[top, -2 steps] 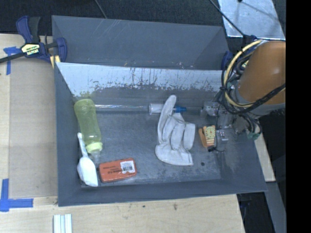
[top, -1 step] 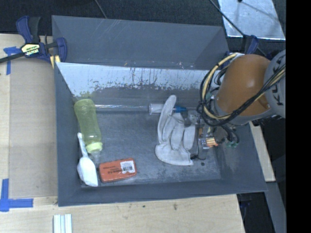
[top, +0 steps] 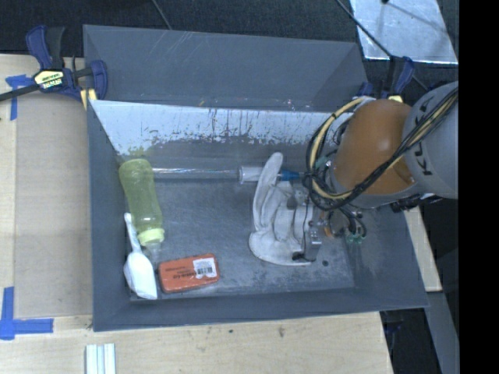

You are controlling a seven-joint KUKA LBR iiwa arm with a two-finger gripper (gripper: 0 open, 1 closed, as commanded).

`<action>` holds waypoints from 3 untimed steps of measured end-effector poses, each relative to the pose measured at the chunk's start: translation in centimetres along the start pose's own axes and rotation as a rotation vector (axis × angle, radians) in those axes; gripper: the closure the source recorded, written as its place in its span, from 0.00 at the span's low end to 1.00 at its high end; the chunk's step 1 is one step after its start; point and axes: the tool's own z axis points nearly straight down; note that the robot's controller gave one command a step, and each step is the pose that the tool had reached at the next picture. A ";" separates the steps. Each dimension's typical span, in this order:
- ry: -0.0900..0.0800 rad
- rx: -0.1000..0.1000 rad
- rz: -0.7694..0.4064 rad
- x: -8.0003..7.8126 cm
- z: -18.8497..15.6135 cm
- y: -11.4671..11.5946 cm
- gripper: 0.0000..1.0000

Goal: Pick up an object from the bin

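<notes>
Gripper down low on right side of grey metal bin, just beside white glove. Likely it wants this one because it is nearest. Cannot tell if hand wide or narrow. See-through yellow-green plastic bottle and flat orange block with label lie close together at left.

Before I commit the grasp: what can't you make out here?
Camera view, right edge of the white glove: hidden behind the end effector.
Camera view, right end of the clear tube: hidden behind that glove.
Camera view, label on the orange block: print too small.
</notes>
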 end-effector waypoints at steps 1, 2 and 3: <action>-0.004 0.002 -0.025 -0.9 3.1 0.7 1.00; -0.004 0.002 -0.025 -0.9 3.1 0.7 1.00; -0.009 0.000 -0.035 -1.2 -15.3 5.8 1.00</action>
